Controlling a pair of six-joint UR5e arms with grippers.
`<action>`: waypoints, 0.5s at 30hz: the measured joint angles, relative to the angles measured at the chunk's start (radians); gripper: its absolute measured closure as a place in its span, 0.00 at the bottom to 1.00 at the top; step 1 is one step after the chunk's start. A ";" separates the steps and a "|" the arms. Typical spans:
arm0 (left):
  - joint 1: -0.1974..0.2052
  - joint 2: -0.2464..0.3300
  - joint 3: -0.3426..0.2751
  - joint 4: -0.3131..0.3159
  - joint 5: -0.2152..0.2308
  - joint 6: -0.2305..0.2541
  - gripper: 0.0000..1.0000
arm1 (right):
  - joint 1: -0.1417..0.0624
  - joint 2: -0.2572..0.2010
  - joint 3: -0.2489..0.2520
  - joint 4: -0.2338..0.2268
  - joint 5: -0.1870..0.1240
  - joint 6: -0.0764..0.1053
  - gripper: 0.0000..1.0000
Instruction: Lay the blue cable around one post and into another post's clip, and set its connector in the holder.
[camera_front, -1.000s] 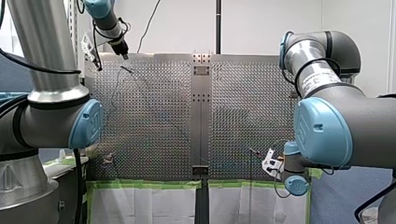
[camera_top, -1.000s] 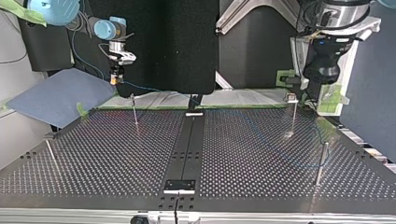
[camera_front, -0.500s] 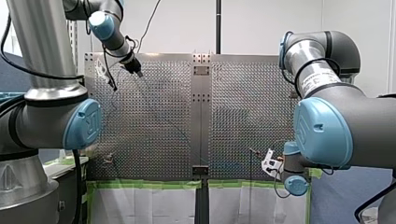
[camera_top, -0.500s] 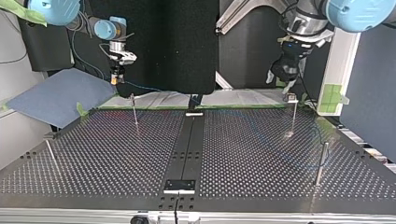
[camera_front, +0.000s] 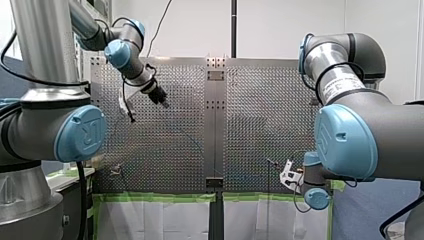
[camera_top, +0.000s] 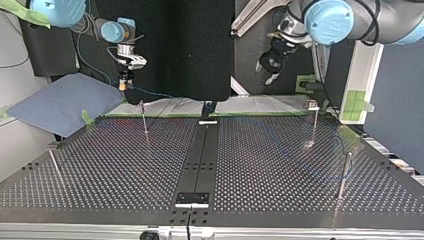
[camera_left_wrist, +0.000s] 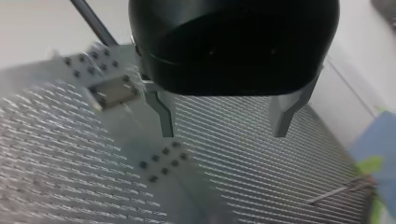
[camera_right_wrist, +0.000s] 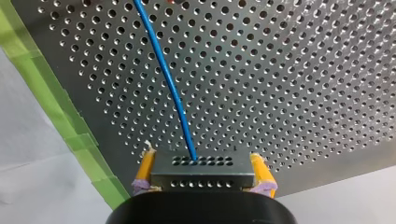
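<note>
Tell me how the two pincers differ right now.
The left pincer is open and empty; the right pincer is shut on a grey connector with a blue cable. The left has bare metal fingers; the right has yellow pads. Both have two fingers.

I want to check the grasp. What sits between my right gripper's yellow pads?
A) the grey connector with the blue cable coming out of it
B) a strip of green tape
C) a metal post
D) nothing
A: in the right wrist view the right gripper has its yellow pads pressed on either side of the grey connector, from which the blue cable runs ahead over the perforated table.
</note>
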 joint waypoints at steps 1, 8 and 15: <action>-0.009 -0.009 -0.009 0.009 0.001 0.001 0.00 | 0.001 0.000 0.000 0.000 0.000 0.000 1.00; -0.073 -0.073 -0.074 0.074 0.033 0.005 0.00 | 0.005 0.000 -0.001 0.005 0.002 -0.002 1.00; -0.130 -0.130 -0.130 0.130 0.066 0.006 0.00 | 0.009 0.000 -0.002 0.007 0.002 -0.003 1.00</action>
